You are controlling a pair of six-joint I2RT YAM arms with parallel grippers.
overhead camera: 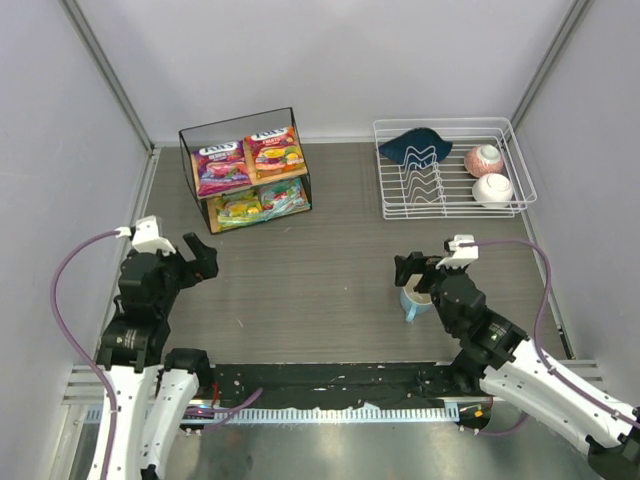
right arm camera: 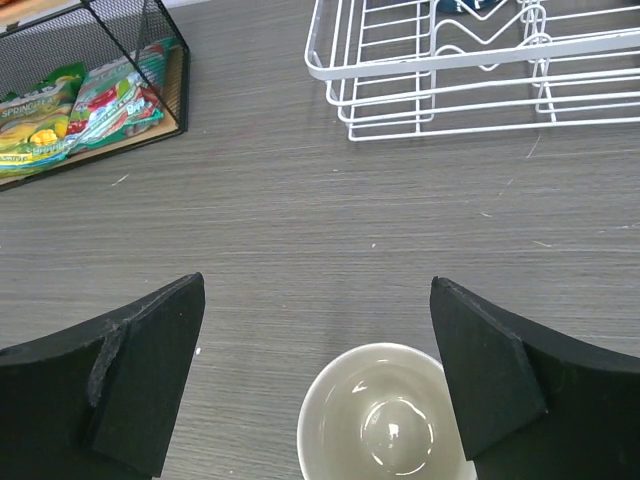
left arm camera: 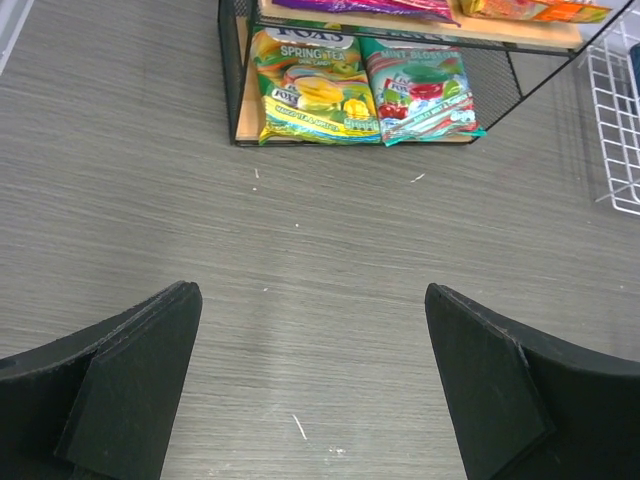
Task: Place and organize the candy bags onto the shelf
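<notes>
The shelf (overhead camera: 297,160) stands at the back left. The purple-magenta bag (overhead camera: 221,166) and the red-orange bag (overhead camera: 275,152) lie on its top board. The yellow-green bag (overhead camera: 239,208) and the teal-green bag (overhead camera: 283,196) lie on its lower board; both also show in the left wrist view, the yellow-green bag (left arm camera: 315,88) left of the teal-green bag (left arm camera: 420,90). My left gripper (overhead camera: 200,257) is open and empty over bare table in front of the shelf. My right gripper (overhead camera: 412,268) is open and empty, above a cup.
A light blue cup (overhead camera: 414,302) with a white inside (right arm camera: 385,420) stands right under my right gripper. A white wire dish rack (overhead camera: 450,170) at the back right holds a dark blue item (overhead camera: 415,148) and two bowls (overhead camera: 485,160). Grey walls close the sides.
</notes>
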